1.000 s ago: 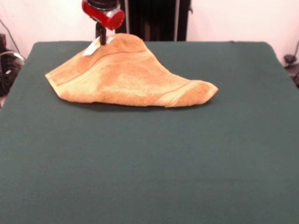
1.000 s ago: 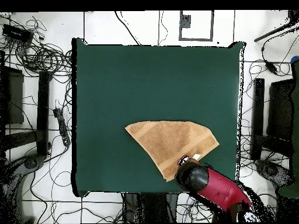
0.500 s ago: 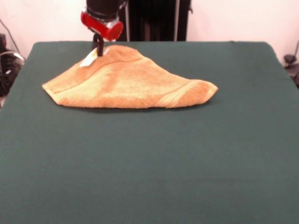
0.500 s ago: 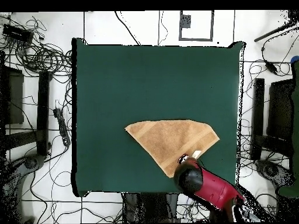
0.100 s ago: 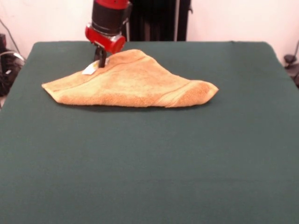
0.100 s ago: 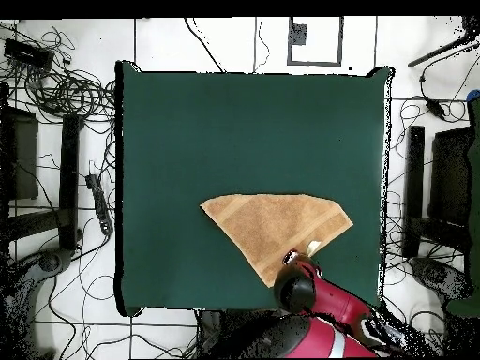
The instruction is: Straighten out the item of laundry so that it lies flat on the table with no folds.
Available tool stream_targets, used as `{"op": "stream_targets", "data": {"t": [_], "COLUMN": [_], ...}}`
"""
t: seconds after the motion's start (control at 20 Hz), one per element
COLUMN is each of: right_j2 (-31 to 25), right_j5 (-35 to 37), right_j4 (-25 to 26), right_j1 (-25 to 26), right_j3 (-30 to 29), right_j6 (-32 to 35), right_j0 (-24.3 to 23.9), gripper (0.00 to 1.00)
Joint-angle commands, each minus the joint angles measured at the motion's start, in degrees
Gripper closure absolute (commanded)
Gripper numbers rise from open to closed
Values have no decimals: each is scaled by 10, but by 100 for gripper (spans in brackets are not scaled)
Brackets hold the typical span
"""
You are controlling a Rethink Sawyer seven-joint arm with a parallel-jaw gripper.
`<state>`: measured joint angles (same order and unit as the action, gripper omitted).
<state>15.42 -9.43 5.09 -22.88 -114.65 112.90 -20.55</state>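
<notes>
One folded orange-tan towel, white tag beside gripper.

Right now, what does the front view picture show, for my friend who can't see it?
An orange-tan towel lies folded over in a rough triangle on a big dark green table, not flat yet. A red and black robot arm reaches down so its end effector meets the towel's far edge, beside a small white tag.

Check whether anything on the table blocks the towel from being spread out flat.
Nothing visible does. The towel is the only thing lying on the table, with bare green cloth on every side. The claw is at the towel's edge by the white tag.
</notes>
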Motion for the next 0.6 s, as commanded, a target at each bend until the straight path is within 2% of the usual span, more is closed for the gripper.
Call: {"op": "stream_targets", "data": {"t": [0.05, 0.45, 0.6], "right_j2": [-47, -48, -46], "right_j5": [-6, 9, 43], "right_j4": [1, 0, -8], "right_j1": [47, 40, 12], "right_j3": [28, 29, 18], "right_j6": [73, 70, 70], "right_j0": [8, 11, 13], "gripper": [0, 0, 0]}}
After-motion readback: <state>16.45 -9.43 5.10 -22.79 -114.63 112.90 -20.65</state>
